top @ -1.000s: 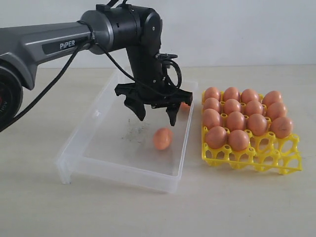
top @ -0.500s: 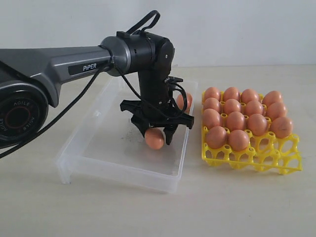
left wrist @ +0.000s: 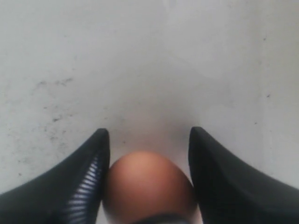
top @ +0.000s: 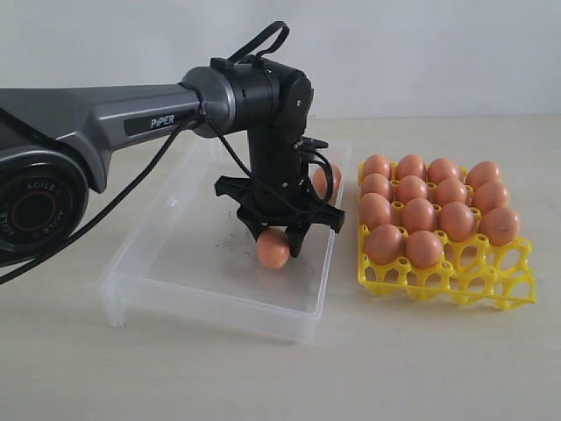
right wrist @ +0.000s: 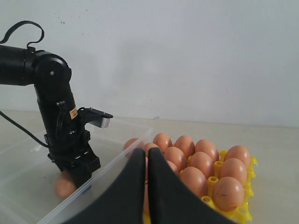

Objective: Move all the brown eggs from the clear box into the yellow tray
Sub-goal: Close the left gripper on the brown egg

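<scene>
Your left jaws stood partway closed, pressing an egg [top: 273, 249] from both sides. It sat low on the box [top: 175, 263] floor, near the right wall. A second egg [top: 323, 179] lay by the far wall, behind the arm. Your right jaws were pinched shut, empty. More eggs [top: 419, 214] filled most of the tray [top: 491, 285], just beside the box on the desk [top: 280, 377].

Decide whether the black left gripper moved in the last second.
Yes: the black left gripper dropped toward the floor of the shallow clear plastic box, around an oval brown egg.
</scene>
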